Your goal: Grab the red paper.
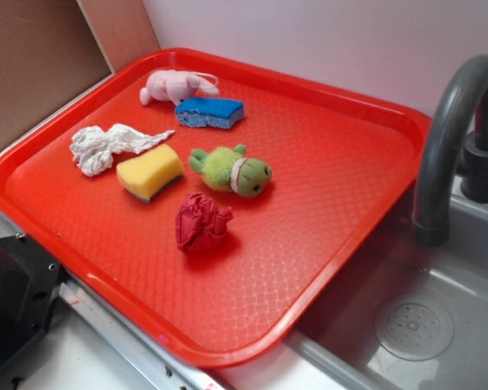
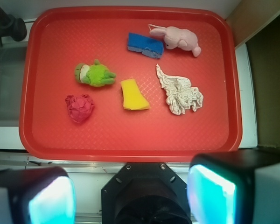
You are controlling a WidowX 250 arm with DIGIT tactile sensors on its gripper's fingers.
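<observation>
Crimson and crumpled, the red paper (image 1: 202, 223) lies loose on the red tray (image 1: 333, 203), toward the near rim in the exterior view. In the wrist view it sits at abt 8 o'clock of the tray's middle. Green plush toy (image 2: 95, 74) is near it at roughly 1 o'clock, with a clear gap. Yellow sponge (image 2: 133, 94) is off at 3 o'clock, white paper wad (image 2: 179, 92) further that way. Blue sponge (image 2: 145, 45) and pink plush (image 2: 176, 38) are close together near the far rim.

Gripper (image 2: 130, 198) hangs high over the counter edge, short of the tray, w/ both fingers (image 2: 51, 198) spread wide and nothing btwn them. The grab looks not yet begun, approach still to come.

Risks, as a guess:
- Dark red on bright red means low contrast, so aim could drift and the fingers shut on bare tray.
- Coming down too far toward 1 o'clock could catch the plush instead.
- Wad is light and springy; one finger touching first may push it across the textured tray w/o a grip.
- A shallow pinch may catch only a fold and slip.
</observation>
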